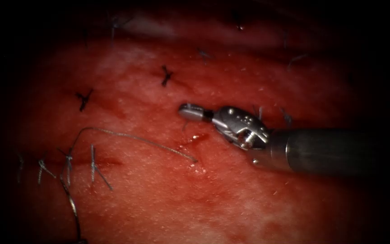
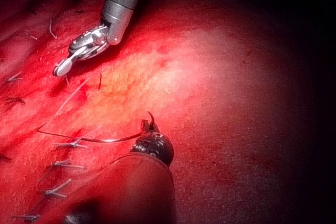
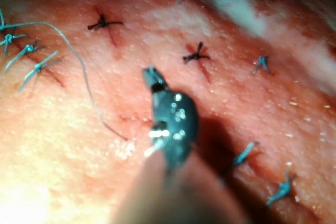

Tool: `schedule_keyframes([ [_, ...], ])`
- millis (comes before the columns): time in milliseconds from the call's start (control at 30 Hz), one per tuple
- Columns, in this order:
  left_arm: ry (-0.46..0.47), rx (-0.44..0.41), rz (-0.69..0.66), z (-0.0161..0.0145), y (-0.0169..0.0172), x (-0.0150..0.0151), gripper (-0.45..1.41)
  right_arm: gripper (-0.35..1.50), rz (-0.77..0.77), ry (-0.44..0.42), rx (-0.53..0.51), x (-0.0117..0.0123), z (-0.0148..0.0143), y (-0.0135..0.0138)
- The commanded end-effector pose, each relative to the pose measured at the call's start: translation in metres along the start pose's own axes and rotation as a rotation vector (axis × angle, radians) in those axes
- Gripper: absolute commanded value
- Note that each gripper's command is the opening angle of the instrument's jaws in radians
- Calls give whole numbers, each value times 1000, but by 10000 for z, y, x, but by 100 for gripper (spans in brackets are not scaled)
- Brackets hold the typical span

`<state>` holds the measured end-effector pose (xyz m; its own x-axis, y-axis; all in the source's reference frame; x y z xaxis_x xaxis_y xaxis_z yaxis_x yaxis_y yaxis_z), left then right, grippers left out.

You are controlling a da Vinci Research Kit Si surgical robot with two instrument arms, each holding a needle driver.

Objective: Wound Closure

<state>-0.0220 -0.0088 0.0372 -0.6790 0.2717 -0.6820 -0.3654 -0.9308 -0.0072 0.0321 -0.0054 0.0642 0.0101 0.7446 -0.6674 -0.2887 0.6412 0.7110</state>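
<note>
My right tool (image 1: pixel 187 111) comes in from the right and hovers just over the tissue (image 1: pixel 231 203), jaws shut on the short tail of the thread; it also shows as the right tool (image 3: pixel 153 77) (image 2: pixel 59 69). A small open stretch of the cut (image 1: pixel 196 138) lies just below its tip. The thread (image 1: pixel 132 137) leaves the tissue near there, arcs left and runs down past the tied stitches. My left tool (image 2: pixel 148 129) is shut on the dark curved needle (image 2: pixel 151 117), whose short end sticks out past the jaws, clear of the tissue. Thread (image 2: pixel 100 140) trails from it.
Several tied stitches with cut ends (image 1: pixel 93 165) cross the closed cut at the left, and two dark knots (image 1: pixel 83 98) (image 1: pixel 165 76) sit further back. Red fluid wets the tissue around the cut. More stitch ends (image 3: pixel 281 190) lie near the right tool's shaft.
</note>
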Motion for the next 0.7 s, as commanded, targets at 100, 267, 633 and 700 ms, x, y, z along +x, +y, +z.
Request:
schedule_keyframes([
  [100,2,-3,0,7,6,-1,-45,-35,-8,5,6,3,11,-6],
  [267,4,-4,-1,7,6,0,-45,-35,-18,19,7,19,8,-14],
  [633,10,-14,6,12,10,8,-45,32,-14,48,12,25,6,-15],
  [700,19,-21,47,11,12,11,-45,142,-4,73,19,33,3,-12],
])
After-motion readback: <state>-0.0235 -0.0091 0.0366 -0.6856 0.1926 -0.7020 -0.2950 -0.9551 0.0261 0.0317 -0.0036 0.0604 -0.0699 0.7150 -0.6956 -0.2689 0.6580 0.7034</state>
